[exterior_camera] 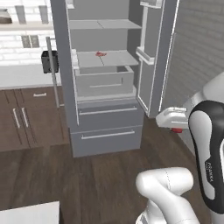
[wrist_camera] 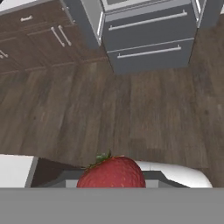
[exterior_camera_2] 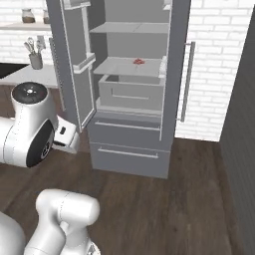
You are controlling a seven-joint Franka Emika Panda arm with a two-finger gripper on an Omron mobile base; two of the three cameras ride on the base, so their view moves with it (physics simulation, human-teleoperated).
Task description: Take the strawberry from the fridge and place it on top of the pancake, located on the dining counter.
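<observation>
The strawberry (wrist_camera: 112, 172), deep red with a green leaf tuft, sits low in the hand view between the fingers of my gripper (wrist_camera: 112, 183), which is shut on it. In the left base view the gripper (exterior_camera: 176, 127) hangs above the wood floor, right of the fridge (exterior_camera: 105, 127), with a bit of the red strawberry (exterior_camera: 176, 130) showing under the hand. The grey fridge (exterior_camera_2: 130, 144) stands with both upper doors swung open. A white corner of the dining counter (exterior_camera: 30, 213) shows at the lower left. The pancake is out of view.
A flat pinkish-red slab (exterior_camera: 101, 54) lies on the fridge's middle shelf above a pulled-out drawer (exterior_camera: 105, 81). Dark-wood cabinets (exterior_camera: 26, 118) line the left wall. The open right door (exterior_camera: 153, 57) juts toward the arm. Bare wood floor (wrist_camera: 131, 109) lies ahead.
</observation>
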